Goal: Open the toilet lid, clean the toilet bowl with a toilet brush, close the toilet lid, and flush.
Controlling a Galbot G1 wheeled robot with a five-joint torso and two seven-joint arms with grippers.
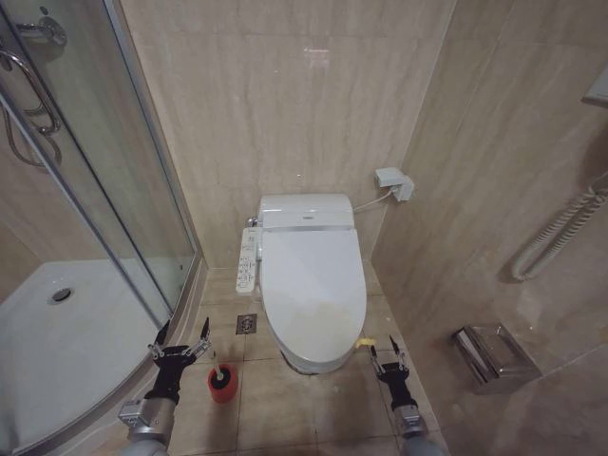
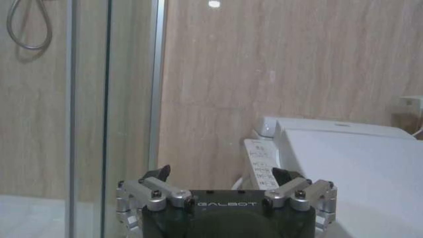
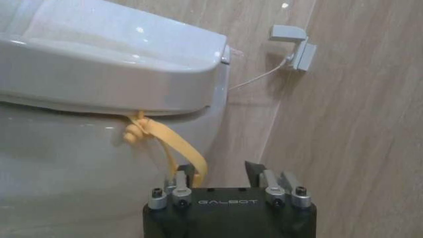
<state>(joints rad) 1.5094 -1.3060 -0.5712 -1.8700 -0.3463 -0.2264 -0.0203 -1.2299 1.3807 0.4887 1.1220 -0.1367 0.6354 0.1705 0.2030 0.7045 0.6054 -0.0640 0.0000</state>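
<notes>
From the head camera, a red cup (image 1: 221,385) at 7 o'clock held the brush (image 1: 219,375) upright. The lid (image 1: 312,283) lay shut, long axis running 12 to 6.

The left gripper (image 2: 221,174) stood wide open.

The right gripper (image 3: 221,171) gaped beside the yellow strap (image 3: 173,144).

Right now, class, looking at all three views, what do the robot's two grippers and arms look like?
Both the left gripper and right gripper have black bodies marked GALBOT in white, silver metal linkages with bolts, and dark pointed fingers. The forearms behind them are grey and rounded.
</notes>
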